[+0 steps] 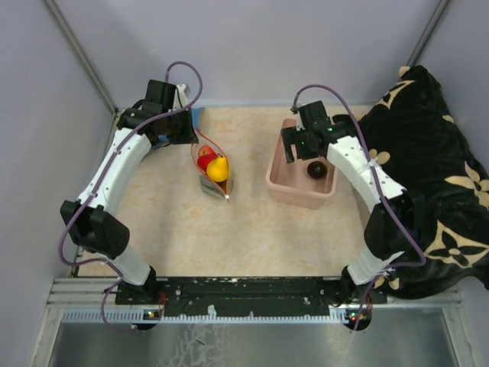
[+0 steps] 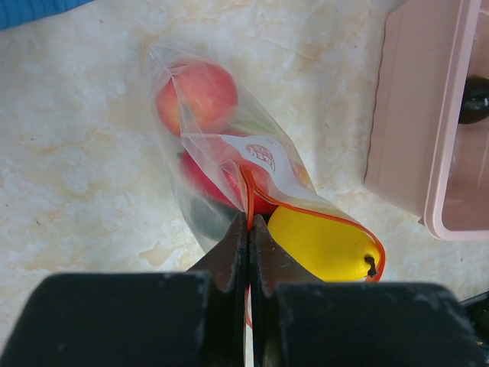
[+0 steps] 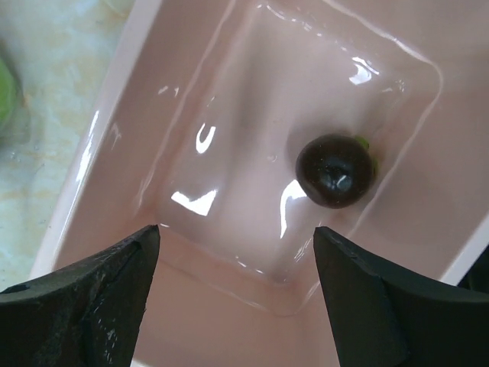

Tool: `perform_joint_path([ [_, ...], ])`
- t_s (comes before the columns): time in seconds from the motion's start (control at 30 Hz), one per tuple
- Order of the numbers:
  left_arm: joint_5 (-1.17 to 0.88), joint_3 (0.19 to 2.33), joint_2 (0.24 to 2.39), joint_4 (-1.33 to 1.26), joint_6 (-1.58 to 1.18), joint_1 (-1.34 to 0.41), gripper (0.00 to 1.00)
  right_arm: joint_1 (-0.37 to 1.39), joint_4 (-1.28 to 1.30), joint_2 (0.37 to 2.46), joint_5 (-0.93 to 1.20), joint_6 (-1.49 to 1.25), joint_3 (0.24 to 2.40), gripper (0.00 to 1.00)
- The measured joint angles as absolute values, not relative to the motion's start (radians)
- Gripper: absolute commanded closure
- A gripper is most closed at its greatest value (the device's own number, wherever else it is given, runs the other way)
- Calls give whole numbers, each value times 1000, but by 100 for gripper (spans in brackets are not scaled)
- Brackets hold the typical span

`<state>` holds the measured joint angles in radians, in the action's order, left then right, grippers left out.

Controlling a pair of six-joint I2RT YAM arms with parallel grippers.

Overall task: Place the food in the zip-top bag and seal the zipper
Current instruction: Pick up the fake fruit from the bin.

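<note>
The clear zip-top bag (image 2: 229, 149) is held up by my left gripper with its mouth gaping. Red fruits (image 2: 202, 92) and a dark green one (image 2: 208, 218) are inside, and a yellow fruit (image 2: 325, 245) sits in the mouth, ringed by the red-orange zipper (image 2: 248, 191). My left gripper (image 2: 249, 219) is shut on the zipper strip at the mouth's far end. In the top view the bag (image 1: 212, 172) is left of the pink tub (image 1: 290, 195). One dark fruit (image 3: 335, 170) lies in the tub. My right gripper (image 3: 237, 241) hangs open over the tub, the fruit ahead of its fingertips, untouched.
The pink tub's wall (image 2: 405, 115) stands close to the right of the bag. A blue cloth (image 2: 30, 9) lies behind the bag at the table's back left. A black patterned cloth (image 1: 428, 176) covers the right side. Grey walls enclose the table.
</note>
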<state>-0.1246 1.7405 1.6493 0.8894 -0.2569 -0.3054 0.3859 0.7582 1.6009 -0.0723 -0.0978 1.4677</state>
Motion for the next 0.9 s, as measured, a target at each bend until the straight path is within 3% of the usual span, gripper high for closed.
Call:
perform_joint_path([
  [0.4, -132, 1757, 1649, 889, -258, -305, 100, 512, 764, 1617, -131, -154, 1482, 18],
  [0.67, -141, 1757, 1649, 889, -258, -301, 100, 456, 770, 1607, -284, -184, 1481, 17],
  [0.9, -144, 1757, 1649, 889, -258, -300, 100, 439, 730, 1568, -200, -187, 1481, 18],
])
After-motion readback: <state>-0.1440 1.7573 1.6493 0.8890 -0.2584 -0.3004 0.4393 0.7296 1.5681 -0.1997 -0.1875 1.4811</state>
